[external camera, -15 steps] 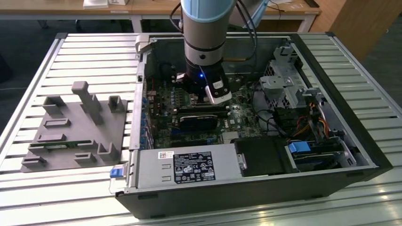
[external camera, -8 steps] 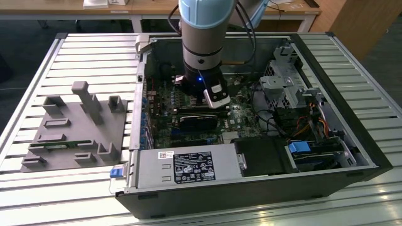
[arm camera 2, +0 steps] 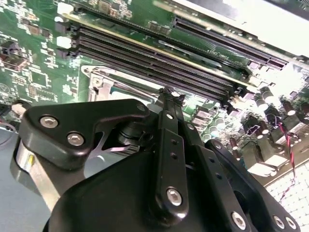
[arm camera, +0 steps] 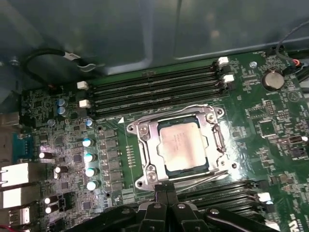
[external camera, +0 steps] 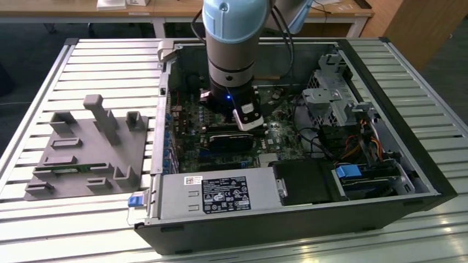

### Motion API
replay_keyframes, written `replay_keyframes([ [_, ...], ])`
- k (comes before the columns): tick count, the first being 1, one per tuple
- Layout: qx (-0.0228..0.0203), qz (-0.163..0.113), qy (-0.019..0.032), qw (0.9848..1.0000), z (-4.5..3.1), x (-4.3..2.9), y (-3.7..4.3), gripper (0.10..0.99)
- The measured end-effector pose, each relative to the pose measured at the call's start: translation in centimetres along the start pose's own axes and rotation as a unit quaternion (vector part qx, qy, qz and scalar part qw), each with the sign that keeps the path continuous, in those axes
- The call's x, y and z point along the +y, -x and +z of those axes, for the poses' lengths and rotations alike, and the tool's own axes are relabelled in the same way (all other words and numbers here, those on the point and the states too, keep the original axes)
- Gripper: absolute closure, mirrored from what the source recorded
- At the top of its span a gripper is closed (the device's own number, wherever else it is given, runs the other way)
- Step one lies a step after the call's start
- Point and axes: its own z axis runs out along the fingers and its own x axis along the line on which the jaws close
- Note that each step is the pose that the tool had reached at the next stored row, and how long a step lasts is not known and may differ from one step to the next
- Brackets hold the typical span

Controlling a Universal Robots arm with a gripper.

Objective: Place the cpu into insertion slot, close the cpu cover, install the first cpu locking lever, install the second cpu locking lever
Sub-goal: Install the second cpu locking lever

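In the first wrist view the cpu [arm camera: 179,144] lies flat in the insertion slot [arm camera: 163,167], its silver top showing through the window of the cpu cover [arm camera: 145,141], which is folded down over it. One wire locking lever [arm camera: 193,107] runs along one side of the socket and a second lever [arm camera: 205,176] along the opposite side. My gripper [arm camera: 166,189] is shut, its tips right at the second lever's edge of the socket; I cannot tell whether they touch it. The second wrist view shows the closed fingertips [arm camera 2: 166,94] beside a socket corner [arm camera 2: 104,79]. In the exterior view the gripper [external camera: 247,119] hangs inside the open computer case.
Memory slots [arm camera: 154,89] flank the socket, with upright capacitors [arm camera: 89,157] and a coin battery [arm camera: 273,79] nearby. In the case a black heatsink block [external camera: 227,143], power supply [external camera: 219,197], drive cage [external camera: 336,104] and cables crowd the arm. A grey fixture [external camera: 87,148] lies outside.
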Motion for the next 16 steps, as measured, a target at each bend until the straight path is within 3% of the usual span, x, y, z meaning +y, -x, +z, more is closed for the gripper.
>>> replay_keyframes([
  [8,0.0003,-0.003,0.0059,1.0000,0.57,-0.33,-0.64,0.984],
  [16,0.0005,-0.005,0.0076,1.0000,1.09,-0.41,-1.01,0.984],
])
